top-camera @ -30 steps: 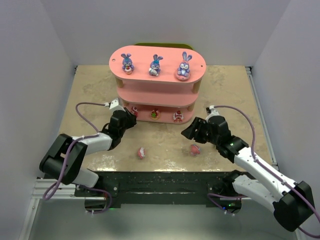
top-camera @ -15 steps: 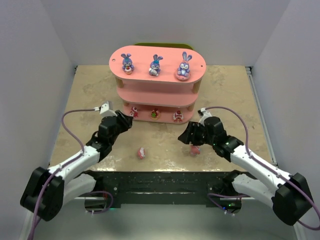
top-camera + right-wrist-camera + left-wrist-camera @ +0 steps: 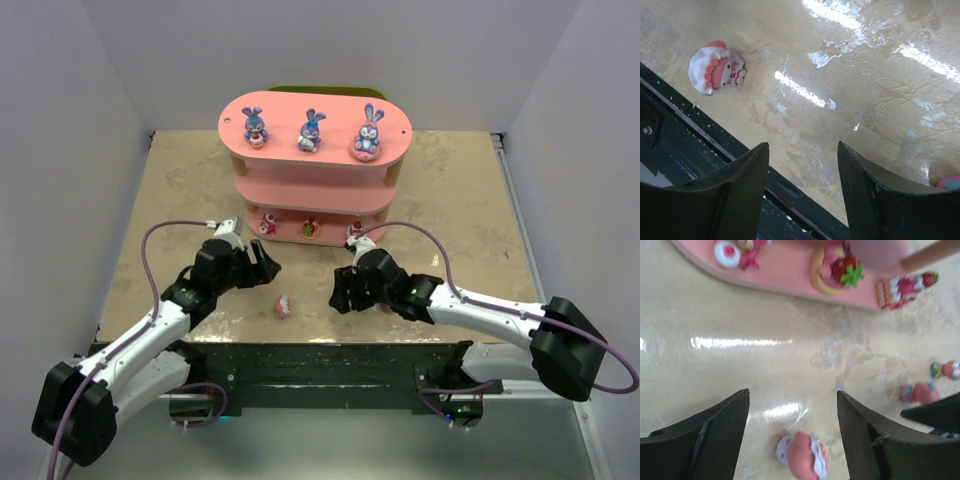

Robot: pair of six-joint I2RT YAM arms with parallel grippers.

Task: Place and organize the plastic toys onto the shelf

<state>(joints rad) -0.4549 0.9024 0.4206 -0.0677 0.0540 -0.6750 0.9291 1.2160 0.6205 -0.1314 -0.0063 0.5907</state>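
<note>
Plastic toys (image 3: 311, 131) line the shelf (image 3: 310, 190); a pink figure (image 3: 285, 305) lies nearby.

I see my left arm (image 3: 150, 333) and right arm (image 3: 490, 308) in white shells with black joints. A purple cable (image 3: 144, 250) loops over each. The claw fingers (image 3: 715, 435) are black wedges.

We see the shelf (image 3: 320, 190) at the far middle of the table (image 3: 450, 190). Three bunnies (image 3: 311, 131) stand along its top board and three small figures (image 3: 311, 228) on its bottom board. One lone figure (image 3: 285, 305) lies nearer us.

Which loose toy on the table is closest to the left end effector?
The pink-and-white figure, lying alone just below the left end effector; the other loose toys sit farther right.
</note>
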